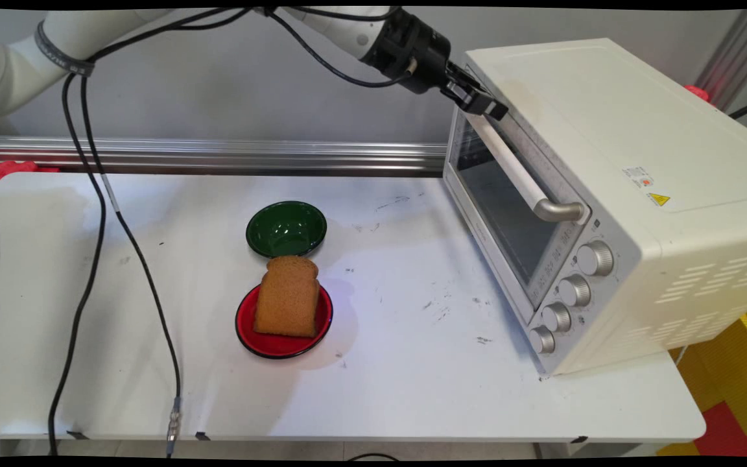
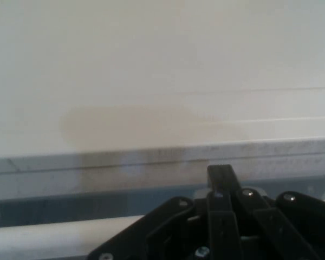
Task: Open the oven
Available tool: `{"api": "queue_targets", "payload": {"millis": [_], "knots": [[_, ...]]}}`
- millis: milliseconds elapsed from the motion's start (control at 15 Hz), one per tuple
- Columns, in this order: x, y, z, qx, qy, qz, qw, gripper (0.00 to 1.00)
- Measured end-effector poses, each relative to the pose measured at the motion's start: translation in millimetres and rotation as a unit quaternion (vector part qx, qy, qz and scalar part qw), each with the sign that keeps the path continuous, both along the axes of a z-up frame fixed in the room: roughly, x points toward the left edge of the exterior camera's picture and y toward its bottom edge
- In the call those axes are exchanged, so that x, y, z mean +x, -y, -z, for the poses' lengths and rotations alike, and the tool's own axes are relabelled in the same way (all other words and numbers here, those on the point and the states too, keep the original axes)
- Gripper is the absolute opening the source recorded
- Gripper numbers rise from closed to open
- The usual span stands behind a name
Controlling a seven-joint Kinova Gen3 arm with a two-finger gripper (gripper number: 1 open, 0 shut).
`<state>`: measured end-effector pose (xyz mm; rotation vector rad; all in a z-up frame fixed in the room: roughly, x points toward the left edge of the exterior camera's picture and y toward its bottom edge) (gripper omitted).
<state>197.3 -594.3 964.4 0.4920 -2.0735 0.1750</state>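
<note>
Gripper (image 1: 480, 98) at upper far end of toaster oven (image 1: 607, 194) door handle (image 1: 516, 170), fingers seemingly closed together; door shut. Bread slice (image 1: 287, 296) leans on red plate (image 1: 283, 321), beside green bowl (image 1: 286, 227).

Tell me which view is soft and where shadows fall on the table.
Hand view: soft all over, the oven top filling the frame close up, only the gripper linkage fairly distinct. Main view: sharp; a faint shadow lies right of the red plate and bread, another under the oven's front.
</note>
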Motion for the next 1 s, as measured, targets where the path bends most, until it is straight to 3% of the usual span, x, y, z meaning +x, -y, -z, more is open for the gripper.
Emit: {"api": "queue_targets", "payload": {"millis": [1000], "knots": [[-11,7,27,0.029,0.007,-0.001,0.9995,0.0]]}}
